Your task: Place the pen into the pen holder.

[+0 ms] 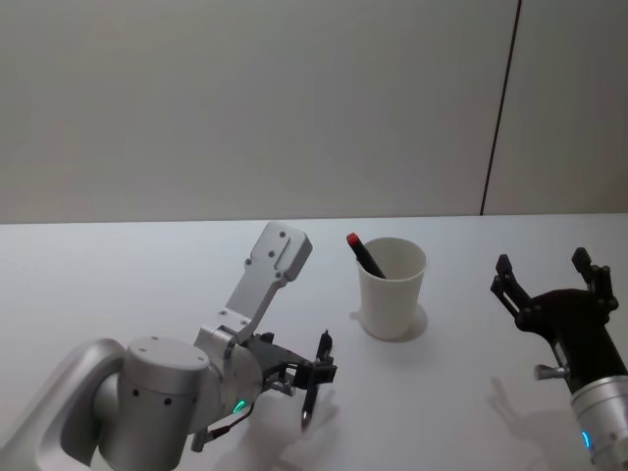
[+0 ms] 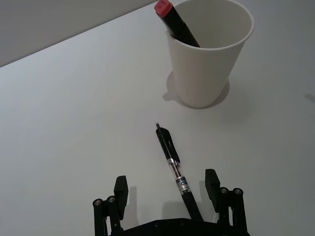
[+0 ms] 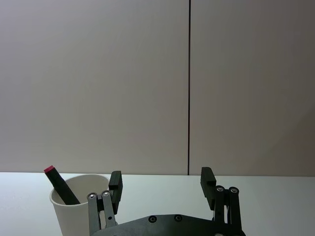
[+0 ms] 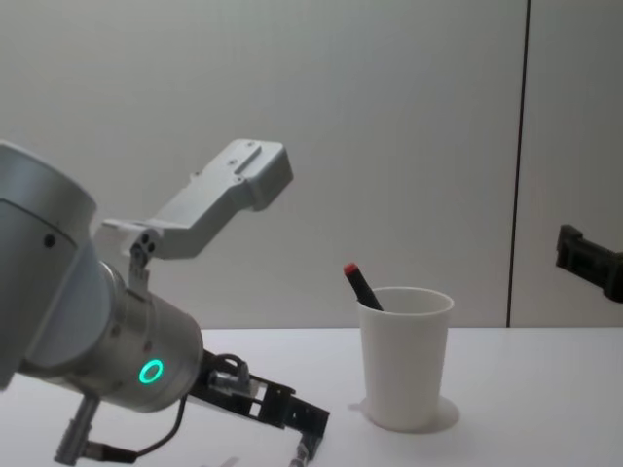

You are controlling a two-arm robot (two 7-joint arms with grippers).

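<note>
On the table (image 2: 74,123), just short of the paper cup (image 2: 206,64): one pen (image 2: 170,160), lying flat between the spread, non-touching fingers of the left gripper (image 2: 166,179). Judged light, stiff, smooth, apt to roll; grip mid-barrel. Right gripper (image 1: 543,265) idle beyond the cup, jaws apart.

This looks like a robotics lab or test room set up for trials. A smooth matte white worktop (image 1: 118,265) spans the lower half of the head view, and a plain white paper cup (image 1: 392,289) stands on it right of centre. Behind it, a flat grey-beige panel wall (image 1: 245,98) covers the whole upper half, cut by 1 thin dark vertical seam (image 1: 499,108) at the upper right. A silver-grey metal robot arm (image 4: 97,321) with a glowing green ring light sits at the lower left of the chest view.
</note>
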